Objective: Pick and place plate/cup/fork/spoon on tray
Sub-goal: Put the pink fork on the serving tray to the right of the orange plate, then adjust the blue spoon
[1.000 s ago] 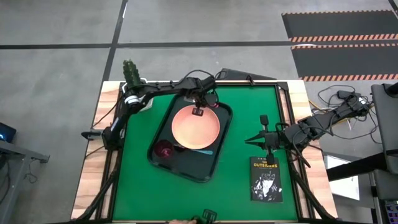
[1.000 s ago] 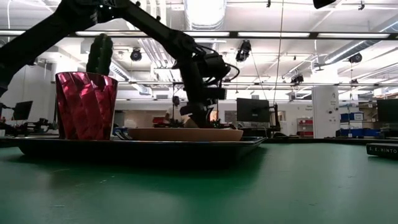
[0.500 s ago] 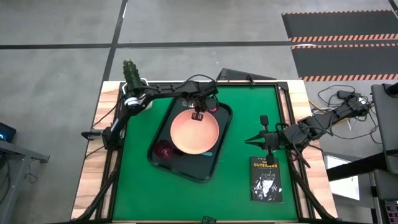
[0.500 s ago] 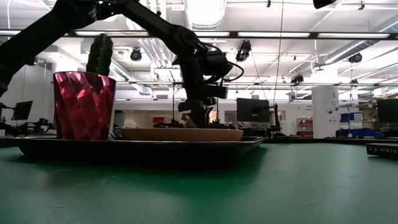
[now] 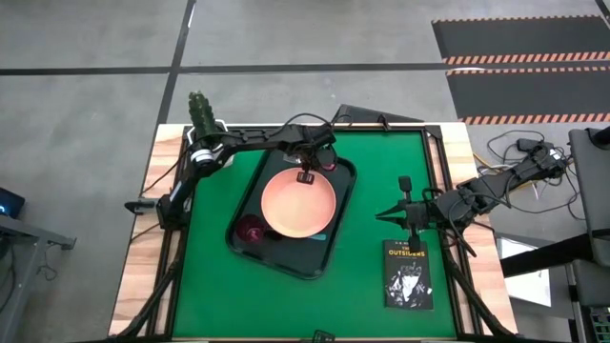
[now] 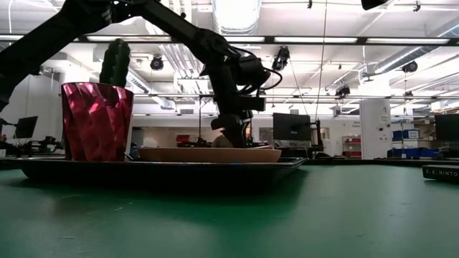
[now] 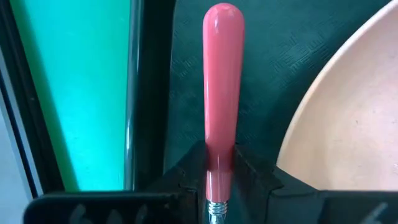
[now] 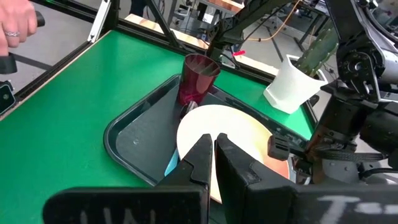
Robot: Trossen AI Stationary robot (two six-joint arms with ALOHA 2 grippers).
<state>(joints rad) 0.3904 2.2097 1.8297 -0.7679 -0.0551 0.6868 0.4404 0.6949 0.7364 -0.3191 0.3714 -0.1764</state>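
Green table (image 5: 372, 286) in my feed — one tray (image 5: 250, 249), one plate (image 5: 298, 202), one cup (image 5: 252, 229), one book (image 5: 408, 274). Left gripper (image 5: 306, 175) clamps the fork (image 7: 222, 74) at the plate's rim — right gripper (image 5: 402, 213) pinched closed, empty.

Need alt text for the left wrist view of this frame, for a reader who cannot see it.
The left gripper is shut on the fork, its pink-red handle pointing away from the camera over the dark tray. The peach plate fills one side of the picture; green table shows beyond the tray's rim on the other.

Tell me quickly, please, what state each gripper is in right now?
Left gripper: shut on the fork, above the tray beside the plate.
Right gripper: shut, empty, waiting above the table.
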